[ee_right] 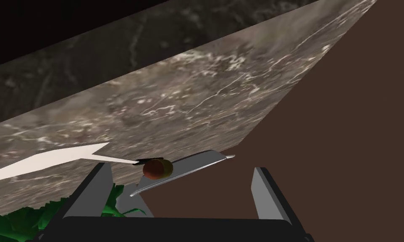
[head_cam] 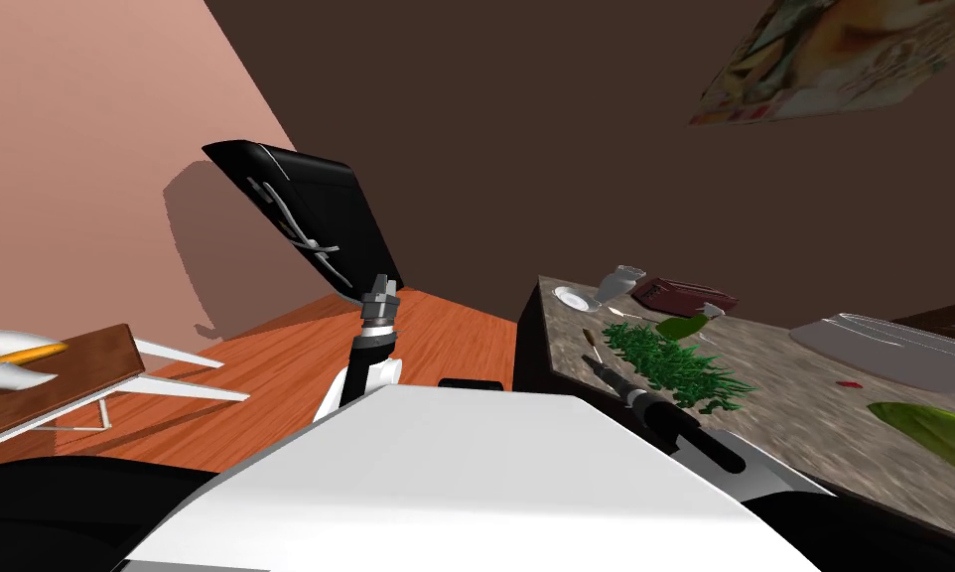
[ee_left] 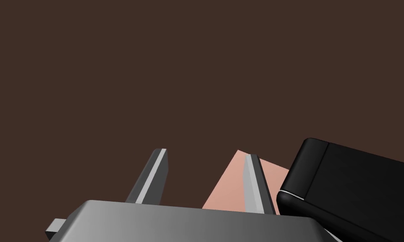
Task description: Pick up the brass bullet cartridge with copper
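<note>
The cartridge (ee_right: 157,168) is a small, rounded brown and olive piece seen end-on. It lies on the marbled brown table top (ee_right: 205,92), in front of a plate and against a white sliver (ee_right: 50,161). My right gripper (ee_right: 181,168) is open just short of it, and the cartridge sits ahead of the gap, nearer one finger (ee_right: 98,189). In the head view my right arm reaches over the table's near corner to the gripper (head_cam: 592,350). My left gripper (ee_left: 203,176) is open and empty, raised above the floor (head_cam: 378,296).
On the table (head_cam: 793,407) are green leaves (head_cam: 674,362), a white plate (head_cam: 570,297), a clear bottle (head_cam: 619,283), a dark red box (head_cam: 684,295) and a grey tray (head_cam: 892,348). A black panel (head_cam: 307,214) leans left of the table. A wooden side table (head_cam: 59,382) stands far left.
</note>
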You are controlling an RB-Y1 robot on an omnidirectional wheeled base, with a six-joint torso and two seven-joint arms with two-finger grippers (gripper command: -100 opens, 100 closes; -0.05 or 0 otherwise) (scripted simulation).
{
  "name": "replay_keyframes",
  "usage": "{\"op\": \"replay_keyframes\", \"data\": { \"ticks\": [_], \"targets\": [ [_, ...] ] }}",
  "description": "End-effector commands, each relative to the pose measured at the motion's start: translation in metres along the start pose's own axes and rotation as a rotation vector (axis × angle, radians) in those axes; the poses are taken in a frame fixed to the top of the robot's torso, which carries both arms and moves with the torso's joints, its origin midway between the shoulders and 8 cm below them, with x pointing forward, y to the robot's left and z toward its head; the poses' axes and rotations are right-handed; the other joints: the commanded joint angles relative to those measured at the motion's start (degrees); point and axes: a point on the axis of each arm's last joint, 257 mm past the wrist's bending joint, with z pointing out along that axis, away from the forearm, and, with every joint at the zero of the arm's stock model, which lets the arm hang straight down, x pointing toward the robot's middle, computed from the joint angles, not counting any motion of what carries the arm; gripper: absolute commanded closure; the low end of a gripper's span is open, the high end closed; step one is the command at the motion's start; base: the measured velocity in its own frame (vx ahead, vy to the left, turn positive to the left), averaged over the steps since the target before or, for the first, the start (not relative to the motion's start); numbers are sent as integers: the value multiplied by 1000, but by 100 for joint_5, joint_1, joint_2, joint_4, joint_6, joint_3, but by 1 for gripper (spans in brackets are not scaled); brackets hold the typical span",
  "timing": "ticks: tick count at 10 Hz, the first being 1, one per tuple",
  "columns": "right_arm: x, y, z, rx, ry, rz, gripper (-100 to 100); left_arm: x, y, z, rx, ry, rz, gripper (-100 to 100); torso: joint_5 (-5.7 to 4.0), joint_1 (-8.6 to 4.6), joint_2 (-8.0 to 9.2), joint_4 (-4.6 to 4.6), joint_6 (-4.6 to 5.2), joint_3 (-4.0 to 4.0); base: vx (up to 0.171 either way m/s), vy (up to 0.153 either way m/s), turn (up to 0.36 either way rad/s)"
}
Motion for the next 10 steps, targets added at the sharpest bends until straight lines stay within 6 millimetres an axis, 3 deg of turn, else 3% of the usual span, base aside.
{"op": "replay_keyframes", "data": {
  "ticks": [1,3,4,7,10],
  "targets": [
    [-2,-25,-3,63,26,-66,-100,0,0,0,0,0,0,0,0,0,0,0,0,0,102,18,105],
    [-5,-64,-10,158,63,-161,-100,0,0,0,0,0,0,0,1,4,0,1,-2,1,151,6,161],
    [-6,-63,-10,157,65,-167,-100,0,0,0,0,0,0,0,0,0,-8,-1,-1,-4,108,-8,38],
    [-18,-109,-23,272,110,-296,-100,0,0,0,0,0,0,0,-1,2,8,2,-1,5,105,3,112],
    [-30,-135,-32,343,137,-382,-100,0,0,0,0,0,0,0,-1,-1,13,3,1,8,96,-12,73]
  ]
}}
